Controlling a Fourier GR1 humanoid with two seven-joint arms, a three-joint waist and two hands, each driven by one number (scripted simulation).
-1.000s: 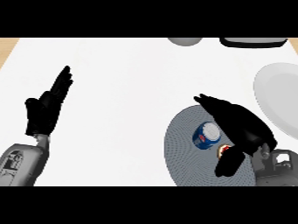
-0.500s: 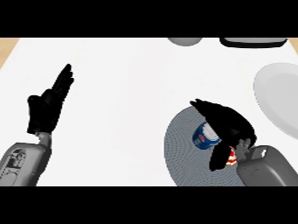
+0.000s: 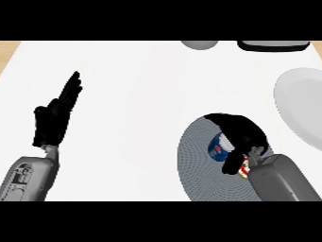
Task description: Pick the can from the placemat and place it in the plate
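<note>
Can (image 3: 219, 145) sat on grey placemat (image 3: 198, 170), mostly hidden under right hand (image 3: 241, 133) | right hand's fingers still open round can, not yet clamped on it | white plate (image 3: 309, 111) lay to that hand's right, apart from it | left hand (image 3: 55, 118) rested far left, fingers straight, holding nothing

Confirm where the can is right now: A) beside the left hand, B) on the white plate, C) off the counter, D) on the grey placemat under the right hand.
D: the can sits on the round grey placemat, with the right hand open over it; the white plate holds nothing.
</note>
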